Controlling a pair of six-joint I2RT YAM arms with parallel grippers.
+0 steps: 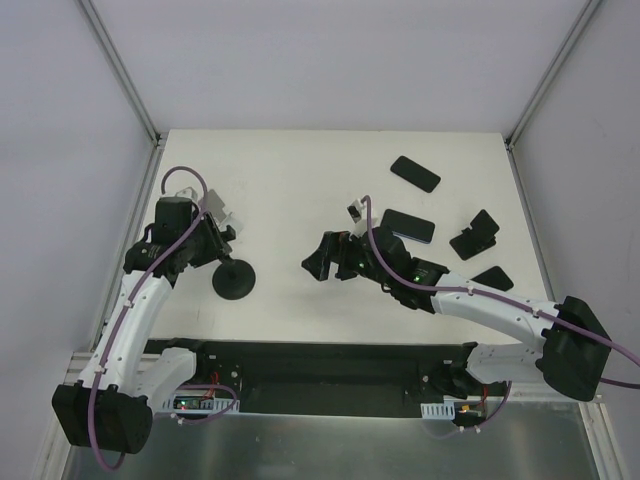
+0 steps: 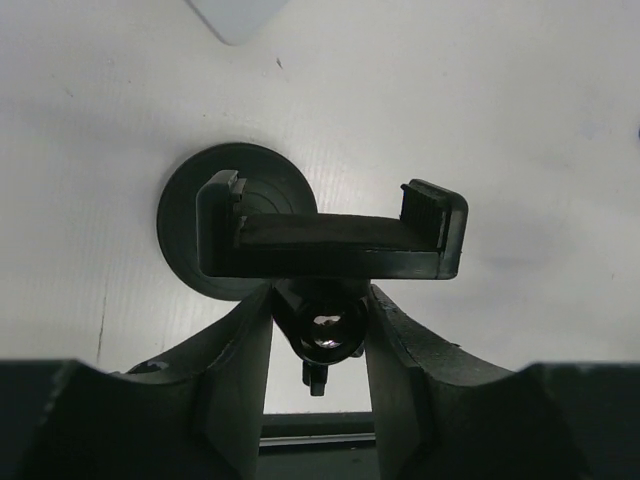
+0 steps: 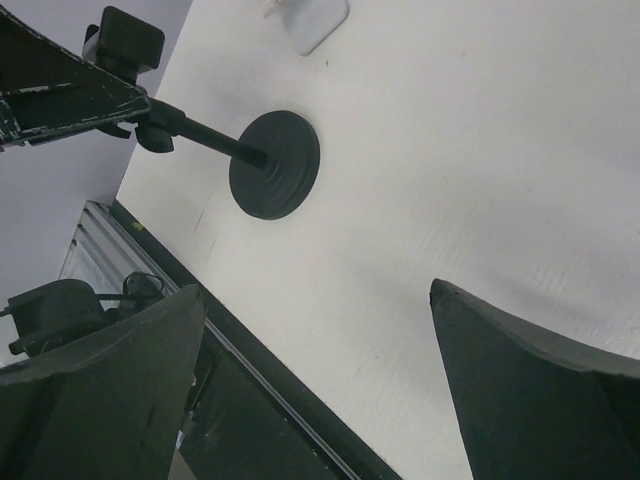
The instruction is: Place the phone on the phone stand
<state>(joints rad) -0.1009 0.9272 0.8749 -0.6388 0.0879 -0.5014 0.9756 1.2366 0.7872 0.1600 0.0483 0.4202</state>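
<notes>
L end effector (image 2: 320, 296): mine, narrow, clamped on the neck of the phone stand (image 2: 330, 235) just under the cradle. Both fingers (image 2: 232, 375) press the ball joint. In top view it sits near the desk's left edge (image 1: 205, 240).
R end effector (image 3: 318, 295): mine, spread wide, nothing between the fingers (image 3: 105, 385). In top view it is approx mid-desk, pointing toward the left edge (image 1: 330, 264).
Phone stand: base disc (image 1: 232, 281) on the desk (image 1: 300, 170), left half, toward the near edge. The stem (image 3: 210, 135) slants up from the disc to the L end effector. The cradle (image 2: 432, 215) faces the L wrist cam, its two side lips up.
Far phone (image 1: 415, 173): flat on the desk, right half, toward the far-right corner.
Mid phone (image 1: 408, 226): flat, just beyond my R arm, between desk centre and the right edge.
Near phone (image 1: 492, 278): by the right edge, partly hidden behind the R arm.
Phones vs stand: all three well apart from the stand, none on it yet.
Small blk holder (image 1: 475, 235): near the right edge, between the mid and near phones. Can't tell its exact shape.
White piece (image 1: 222, 210): by the left edge, just beyond the L end effector. Only its corner shows in the wrist cams (image 3: 310, 20).
</notes>
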